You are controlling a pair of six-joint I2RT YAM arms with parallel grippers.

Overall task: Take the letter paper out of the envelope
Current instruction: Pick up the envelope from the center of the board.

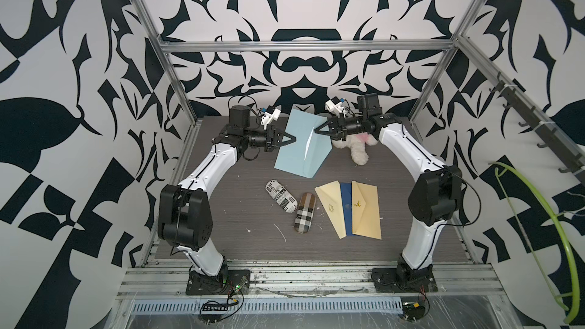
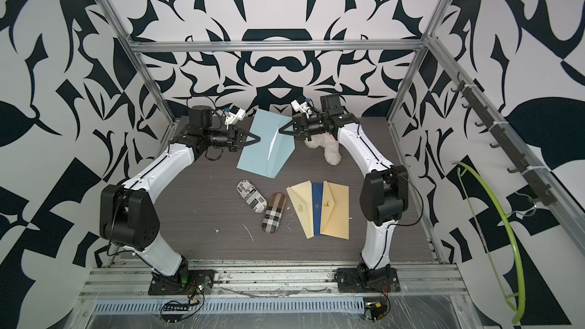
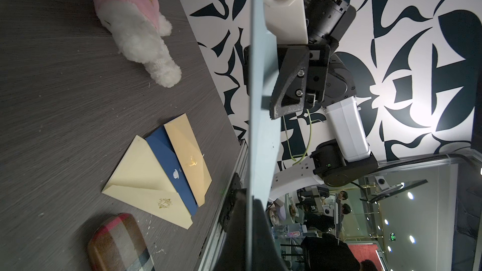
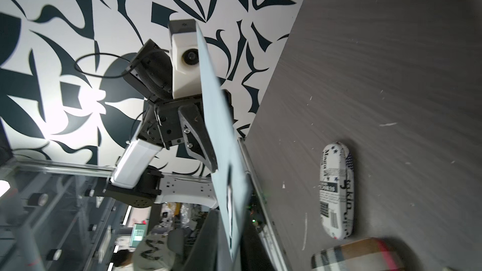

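A light blue envelope (image 1: pixel 292 153) (image 2: pixel 256 150) is held upright above the back middle of the table, with its flap folded out toward the right. A thin white edge of the letter paper (image 1: pixel 308 148) (image 2: pixel 272 147) shows along the opening. My left gripper (image 1: pixel 292 138) (image 2: pixel 257 138) is shut on the envelope's left side; in the left wrist view the sheet (image 3: pixel 260 126) runs edge-on between the closed jaws of the left gripper (image 3: pixel 251 204). My right gripper (image 1: pixel 316 129) (image 2: pixel 280 130) is opening at the flap fold. The right wrist view shows the envelope (image 4: pixel 221 139) between the right gripper (image 4: pixel 232 217) jaws.
A white plush dog in pink (image 1: pixel 357 150) lies behind the right arm. In front of the held envelope lie a newsprint glasses case (image 1: pixel 280 197), a plaid glasses case (image 1: pixel 305 213), and overlapping cream and dark blue envelopes (image 1: pixel 348 213). A green hanger (image 1: pixel 538 232) hangs outside the frame on the right.
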